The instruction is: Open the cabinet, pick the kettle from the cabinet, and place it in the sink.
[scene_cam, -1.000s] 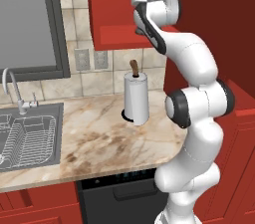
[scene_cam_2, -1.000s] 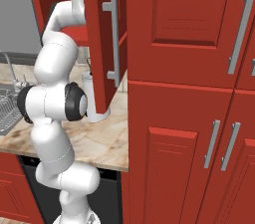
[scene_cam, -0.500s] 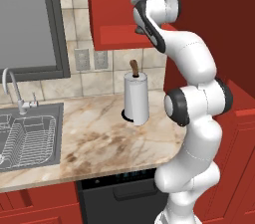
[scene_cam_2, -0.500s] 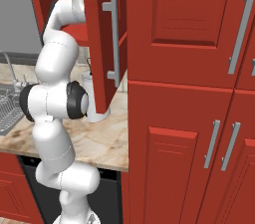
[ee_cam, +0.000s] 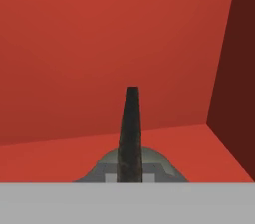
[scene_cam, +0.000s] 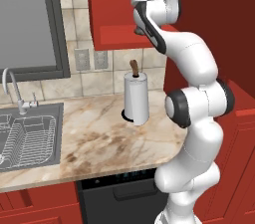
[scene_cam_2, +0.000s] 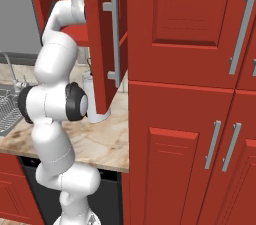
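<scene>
1. Up inside the cabinet (scene_cam: 124, 36), door swung wide with its silver bar handle (scene_cam_2: 115, 36) facing the right base camera
2. Deep in that red interior, seen from the hand camera: kettle (ee_cam: 107, 162) sitting on the cabinet floor, grey-green dome low in the picture, dark arched handle (ee_cam: 130, 133) edge-on and upright at the centre
3. Beyond the kettle: plain red back wall, darker side wall at the right
4. Reaching up into the opening: white arm, gripper (scene_cam: 141, 23) at the cabinet's lower shelf edge in the left base view
5. Cannot tell whether the fingers are spread or pressed together; tips not made out in any view
6. Down on the marble counter (scene_cam: 84, 141): white paper-towel roll (scene_cam: 136, 97) standing upright, just below the cabinet
7. Far left of the counter: sink (scene_cam: 52, 113) with wire rack (scene_cam: 27, 141) inside and curved faucet (scene_cam: 12, 88) behind, well apart from the kettle
</scene>
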{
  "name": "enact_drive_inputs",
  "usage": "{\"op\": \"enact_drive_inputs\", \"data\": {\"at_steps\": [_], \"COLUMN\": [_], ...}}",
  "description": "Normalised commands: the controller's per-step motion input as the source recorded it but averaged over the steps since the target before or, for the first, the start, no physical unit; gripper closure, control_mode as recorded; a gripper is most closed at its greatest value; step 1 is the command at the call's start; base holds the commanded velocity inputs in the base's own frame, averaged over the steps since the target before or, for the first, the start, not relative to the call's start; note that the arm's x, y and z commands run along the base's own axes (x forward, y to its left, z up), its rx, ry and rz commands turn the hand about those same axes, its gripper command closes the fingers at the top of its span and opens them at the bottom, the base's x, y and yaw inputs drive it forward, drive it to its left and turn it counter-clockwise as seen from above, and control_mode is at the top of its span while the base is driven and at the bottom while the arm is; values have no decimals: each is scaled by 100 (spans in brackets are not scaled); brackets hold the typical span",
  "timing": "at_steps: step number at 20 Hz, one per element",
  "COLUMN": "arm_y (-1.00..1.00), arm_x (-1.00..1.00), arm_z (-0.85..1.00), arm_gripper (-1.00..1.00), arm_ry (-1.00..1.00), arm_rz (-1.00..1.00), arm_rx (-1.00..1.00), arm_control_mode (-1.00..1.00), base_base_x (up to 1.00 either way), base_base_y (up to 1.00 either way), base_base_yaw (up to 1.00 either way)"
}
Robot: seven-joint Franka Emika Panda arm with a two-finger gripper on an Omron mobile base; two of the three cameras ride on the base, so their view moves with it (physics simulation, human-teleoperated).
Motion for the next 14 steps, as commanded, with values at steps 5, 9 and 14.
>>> {"op": "enact_drive_inputs", "data": {"at_steps": [5, 9, 14], "arm_y": [0, 0, 0], "arm_x": [-16, -64, -71], "arm_z": [-11, -5, 0], "arm_gripper": [100, 100, 100], "arm_ry": [0, -12, -10], "arm_rz": [0, 3, 3], "arm_rx": [0, 4, 4], "arm_control_mode": [-100, -100, -100], "base_base_x": [0, 0, 0], "base_base_y": [0, 0, 0], "base_base_yaw": [0, 0, 0]}}
